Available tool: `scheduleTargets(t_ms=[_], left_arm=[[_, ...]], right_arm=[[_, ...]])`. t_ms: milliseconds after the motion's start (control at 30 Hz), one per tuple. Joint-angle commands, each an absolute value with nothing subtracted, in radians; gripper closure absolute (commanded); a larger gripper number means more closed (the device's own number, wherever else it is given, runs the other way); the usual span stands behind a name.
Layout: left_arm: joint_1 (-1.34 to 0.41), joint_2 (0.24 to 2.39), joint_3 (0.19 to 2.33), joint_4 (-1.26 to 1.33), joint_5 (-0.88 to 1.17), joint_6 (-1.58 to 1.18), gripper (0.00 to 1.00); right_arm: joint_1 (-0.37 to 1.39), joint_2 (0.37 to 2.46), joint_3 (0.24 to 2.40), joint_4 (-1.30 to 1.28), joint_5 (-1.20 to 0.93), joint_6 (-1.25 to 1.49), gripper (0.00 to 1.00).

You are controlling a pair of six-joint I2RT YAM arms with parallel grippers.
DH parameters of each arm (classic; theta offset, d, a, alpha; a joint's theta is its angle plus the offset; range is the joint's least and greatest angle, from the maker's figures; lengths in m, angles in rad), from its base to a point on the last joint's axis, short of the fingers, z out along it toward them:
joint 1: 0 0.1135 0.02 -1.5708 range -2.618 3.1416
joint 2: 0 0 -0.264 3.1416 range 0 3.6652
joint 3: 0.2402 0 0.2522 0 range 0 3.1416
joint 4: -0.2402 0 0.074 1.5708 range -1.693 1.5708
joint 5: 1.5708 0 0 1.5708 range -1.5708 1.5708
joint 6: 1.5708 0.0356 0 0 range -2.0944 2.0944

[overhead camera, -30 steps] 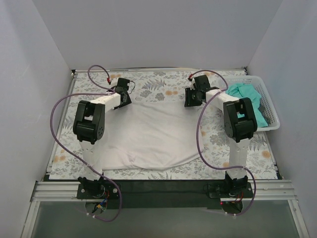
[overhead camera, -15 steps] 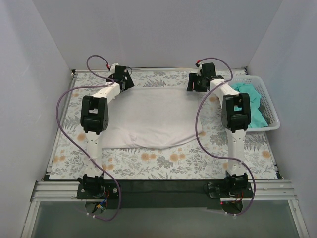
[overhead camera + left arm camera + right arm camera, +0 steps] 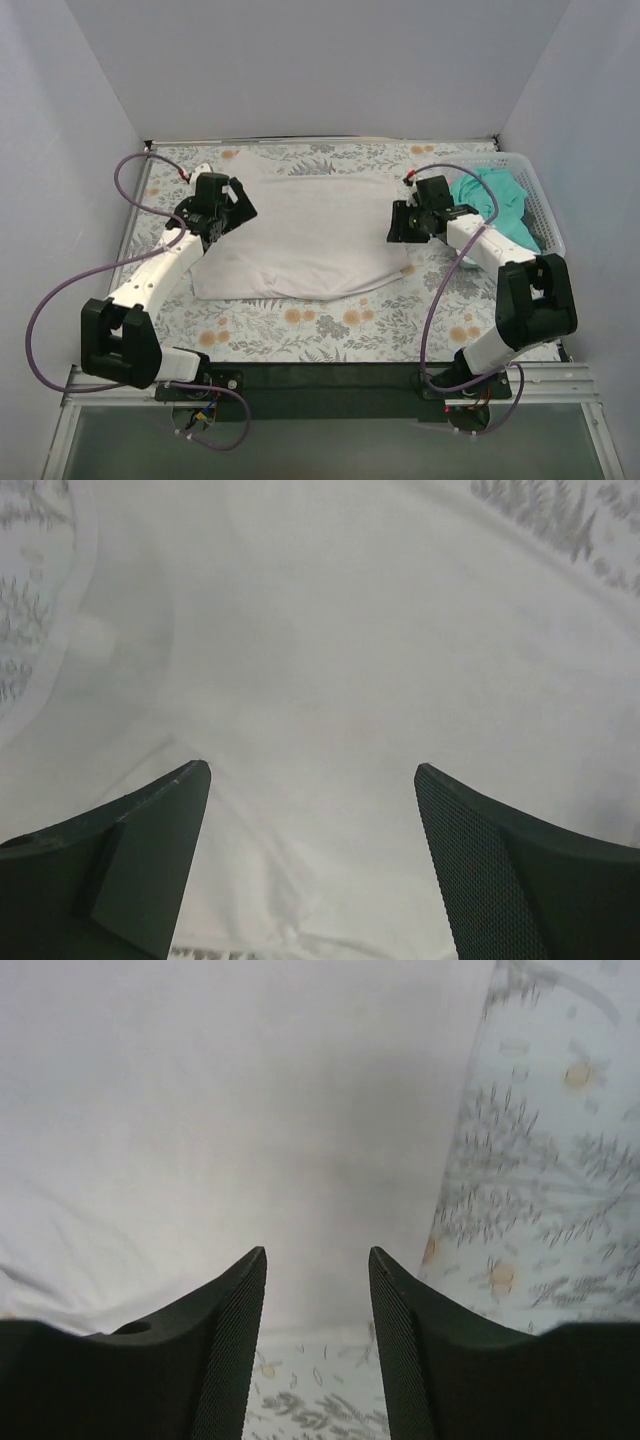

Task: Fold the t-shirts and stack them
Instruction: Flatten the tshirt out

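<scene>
My two arms are bolted at the near edge of the table, and its flowered cover shows bare in front of the cloth. Beyond that strip lies the white t-shirt, spread flat across the middle. Its near hem is curved and its far edge reaches close to the back of the table.

My left gripper hangs over the shirt's left side. In the wrist view its fingers stand wide apart, with only white cloth below and nothing between them.

My right gripper is over the shirt's right edge. Its fingers are parted with a narrower gap, and they hold nothing either. Below them I see the shirt's edge and the flowered cover beside it. Neither pair of tips touches the cloth.

Farther off to my right, the teal t-shirt lies crumpled in the white basket at the table's right edge, apart from the white one.
</scene>
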State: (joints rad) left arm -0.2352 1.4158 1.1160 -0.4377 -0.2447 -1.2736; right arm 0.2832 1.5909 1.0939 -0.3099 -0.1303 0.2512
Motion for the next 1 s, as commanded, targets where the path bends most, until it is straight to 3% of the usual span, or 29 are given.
scheduleTargets(t_ms=[0,267,833,967], left_arm=[[-0.261,1.315,0.939,-0.554,-0.204,-1.351,0.23],[-0.27,1.19,0.769,-0.574,-0.178,-1.404,0.24],[-0.27,1.206,0.752,-0.552,-0.193,-1.376,0.24],[-0.272,1.21,0.756,-0.551,-0.198,-1.371,0.24]], right_arm=[[0.302,1.507,0.954,-0.359,-0.094,0.294,0.56],[0.324,1.384,0.715,-0.318,-0.08,0.327,0.62],[0.348,1.486,0.727,-0.213,-0.055,0.374,0.64],[0.35,1.488,0.713,-0.23,-0.038,0.373,0.81]])
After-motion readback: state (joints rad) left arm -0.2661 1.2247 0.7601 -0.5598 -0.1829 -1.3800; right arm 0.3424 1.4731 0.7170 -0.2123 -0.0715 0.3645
